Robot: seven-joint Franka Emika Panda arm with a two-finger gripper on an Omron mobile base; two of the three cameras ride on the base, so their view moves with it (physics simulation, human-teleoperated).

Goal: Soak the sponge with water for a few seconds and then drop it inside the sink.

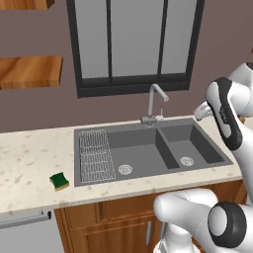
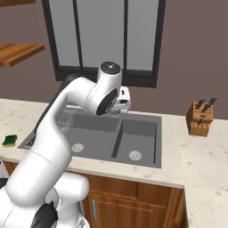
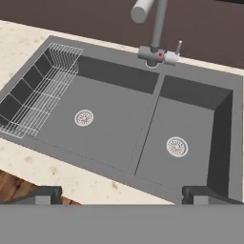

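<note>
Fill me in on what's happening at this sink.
The robot arm is poised over the double-basin sink with its gripper open and empty, looking down on the two drains and the wire rack. The sponge lies on the counter left of the sink, untouched. No water can be seen coming from the faucet, so soaking has not begun.

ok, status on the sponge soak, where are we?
Tool open, empty, above the dark grey double-basin sink. Small green-and-yellow sponge on the counter left of the sink, untouched. No water at the grey gooseneck faucet. Nothing in the way.
</note>
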